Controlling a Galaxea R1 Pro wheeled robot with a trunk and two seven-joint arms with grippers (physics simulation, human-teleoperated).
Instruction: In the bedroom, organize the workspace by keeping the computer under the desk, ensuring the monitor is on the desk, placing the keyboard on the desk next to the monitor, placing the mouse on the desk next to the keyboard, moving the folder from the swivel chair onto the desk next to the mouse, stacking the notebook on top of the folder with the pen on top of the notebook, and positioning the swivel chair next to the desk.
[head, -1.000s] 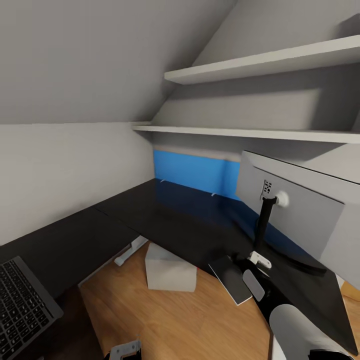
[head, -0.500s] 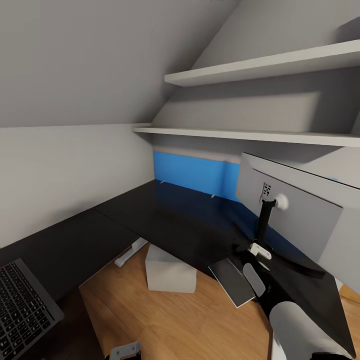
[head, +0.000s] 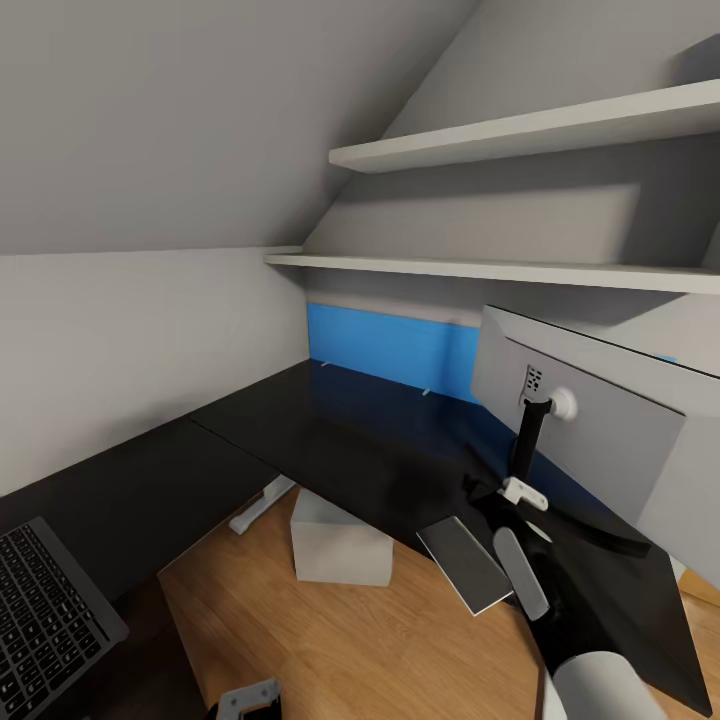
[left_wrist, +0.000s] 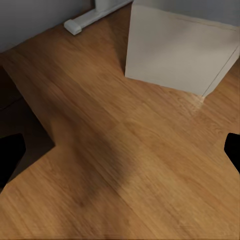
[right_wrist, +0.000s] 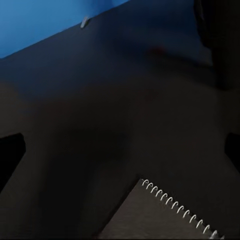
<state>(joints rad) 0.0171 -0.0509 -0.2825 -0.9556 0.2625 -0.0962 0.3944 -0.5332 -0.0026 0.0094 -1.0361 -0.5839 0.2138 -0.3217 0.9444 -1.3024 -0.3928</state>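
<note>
The spiral notebook (head: 463, 562) lies at the black tabletop's (head: 330, 430) front edge, beside the monitor (head: 590, 420) stand. The right gripper (right_wrist: 120, 145) hovers above it, jaws spread wide and empty; descend squarely over its spine.

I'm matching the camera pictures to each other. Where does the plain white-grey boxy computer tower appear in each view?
Head view: the white-grey boxy computer tower stands on the wood floor, lower centre, by the glossy black desk.
Left wrist view: the computer tower stands on the same floor, seen close.
Right wrist view: it faces the glossy black desk top instead.
Shared landmark: the white desk foot, also in the left wrist view, beside the tower.
</note>
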